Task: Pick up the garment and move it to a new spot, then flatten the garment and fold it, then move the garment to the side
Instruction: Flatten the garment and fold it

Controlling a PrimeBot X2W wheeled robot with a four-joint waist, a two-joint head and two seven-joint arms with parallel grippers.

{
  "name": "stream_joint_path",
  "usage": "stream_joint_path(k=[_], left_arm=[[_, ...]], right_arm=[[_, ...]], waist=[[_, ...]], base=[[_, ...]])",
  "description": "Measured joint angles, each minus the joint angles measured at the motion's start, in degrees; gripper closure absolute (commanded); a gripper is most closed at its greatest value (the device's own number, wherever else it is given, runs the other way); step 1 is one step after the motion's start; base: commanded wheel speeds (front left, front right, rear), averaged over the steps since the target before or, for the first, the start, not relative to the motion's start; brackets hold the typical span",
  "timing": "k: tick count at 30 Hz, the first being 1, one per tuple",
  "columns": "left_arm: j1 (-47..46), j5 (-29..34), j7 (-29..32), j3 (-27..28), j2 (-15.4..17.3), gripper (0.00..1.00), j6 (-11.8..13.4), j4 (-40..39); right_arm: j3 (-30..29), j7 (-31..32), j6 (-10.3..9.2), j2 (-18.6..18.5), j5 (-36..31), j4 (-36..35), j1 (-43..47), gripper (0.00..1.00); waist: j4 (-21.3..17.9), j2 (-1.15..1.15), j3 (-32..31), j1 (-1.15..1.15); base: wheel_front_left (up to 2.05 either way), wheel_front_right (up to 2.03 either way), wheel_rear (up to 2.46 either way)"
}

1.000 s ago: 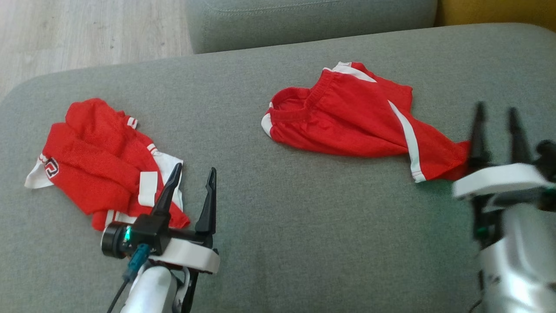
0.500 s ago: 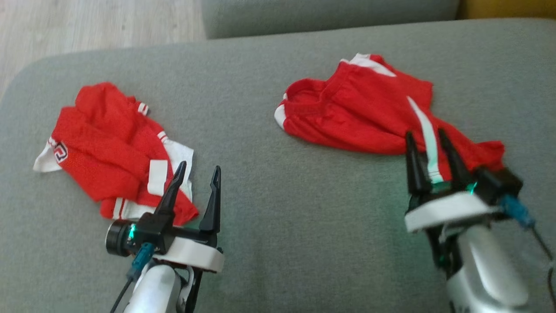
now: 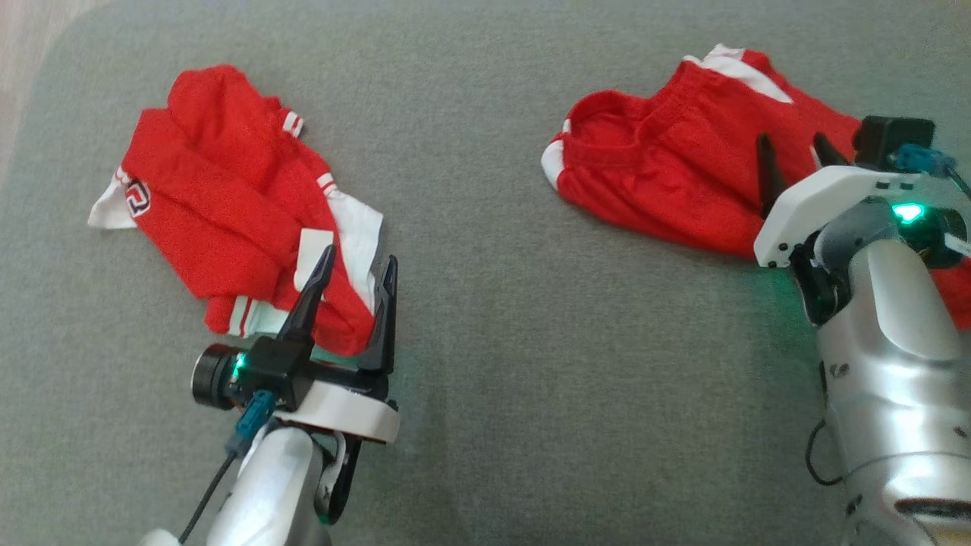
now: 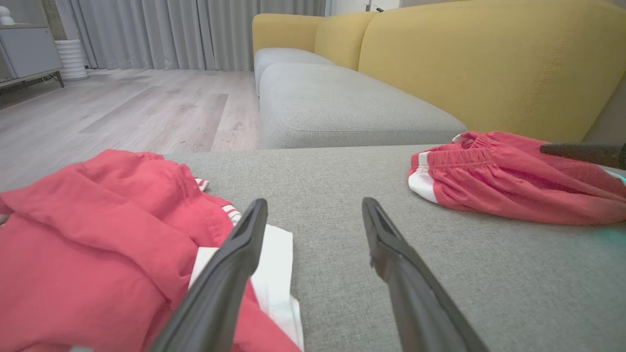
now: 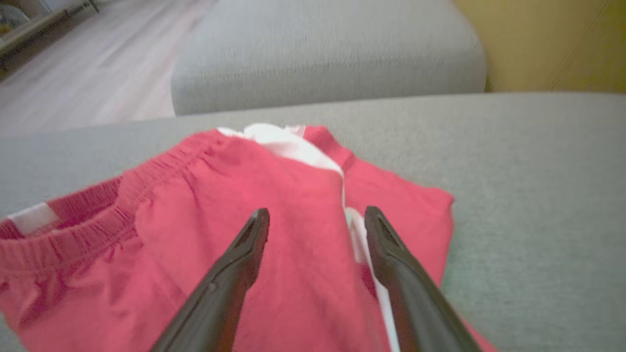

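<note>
Two red garments lie on the grey sofa seat [image 3: 531, 364]. A crumpled red and white shirt [image 3: 220, 197] is at the left; my left gripper [image 3: 360, 255] stands open at its near right corner, one finger over the white hem [image 4: 274, 254]. Red shorts [image 3: 667, 174] with a white side stripe lie at the right. My right gripper [image 3: 791, 138] hangs open just above the middle of the shorts [image 5: 244, 181], its fingers either side of the stripe with nothing between them [image 5: 317, 211]. In the left wrist view the shirt [image 4: 98, 220], the shorts [image 4: 499, 181] and the left gripper [image 4: 314, 203] all show.
A second grey seat [image 4: 342, 107] adjoins the far side, with a yellow backrest [image 4: 489, 63] to the right. Wooden floor [image 4: 122, 112] lies beyond the seat's far left edge. A wide strip of bare cushion separates the two garments.
My right gripper has come in from the right edge and forward over the shorts. The head camera has tilted down and shifted. The left gripper has hardly moved.
</note>
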Motion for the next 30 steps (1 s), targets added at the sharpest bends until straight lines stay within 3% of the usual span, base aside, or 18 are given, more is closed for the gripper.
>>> stream_joint_path(k=[6, 7, 8, 9, 14, 19, 24, 30], left_arm=[[-0.76, -0.04, 0.00, -0.25, -0.04, 0.00, 0.00, 0.24], [-0.76, -0.04, 0.00, -0.37, -0.05, 0.00, 0.00, 0.27], [-0.78, -0.04, 0.00, -0.52, -0.07, 0.00, 0.01, 0.35], [-0.79, -0.04, 0.00, -0.65, -0.07, 0.00, 0.03, 0.43], [-0.79, -0.05, 0.00, -0.74, -0.11, 0.00, 0.29, 0.55], [-0.58, -0.05, 0.00, -0.64, -0.16, 0.00, 0.35, 0.85], [0.38, -0.04, 0.00, 0.47, -0.19, 0.00, 0.52, 1.14], [2.45, -0.05, 0.00, 0.79, -0.19, 0.00, 0.58, 1.19]], right_arm=[[-1.91, 1.94, 0.00, -0.29, -4.83, 7.77, -3.75, 0.00], [-2.18, 1.42, 0.00, -0.44, -5.05, 8.57, -4.28, 0.04], [-2.19, 0.75, 0.00, -0.49, -5.04, 9.26, -4.86, 0.67], [-2.16, -0.31, 0.00, -0.51, -5.03, 9.66, -5.31, 1.00], [0.85, -6.72, 0.00, -0.52, -3.27, 10.62, -6.52, 1.00], [10.01, -12.44, 0.00, -0.55, 2.75, 10.70, -5.45, 1.00], [23.07, -14.19, 0.00, -0.55, 13.06, 4.43, 1.33, 1.00], [32.76, -13.13, 0.00, -0.54, 16.72, -3.39, 11.02, 1.00]], waist=[[1.46, 0.00, 1.37, 0.00], [1.56, 0.00, 1.44, 0.00], [1.62, 0.00, 1.46, 0.00], [1.61, 0.00, 1.44, 0.00], [0.75, 0.00, 0.80, 0.00], [-0.48, 0.00, -1.22, -0.01], [-2.25, 0.00, -4.19, -0.02], [-4.49, 0.00, -6.95, -0.02]], base=[[0.00, 0.00, 0.00], [0.00, 0.00, 0.00], [0.00, 0.00, 0.00], [0.00, 0.00, 0.00], [0.00, 0.00, 0.00], [0.00, 0.00, 0.00], [0.00, 0.00, 0.00], [0.00, 0.00, 0.00]])
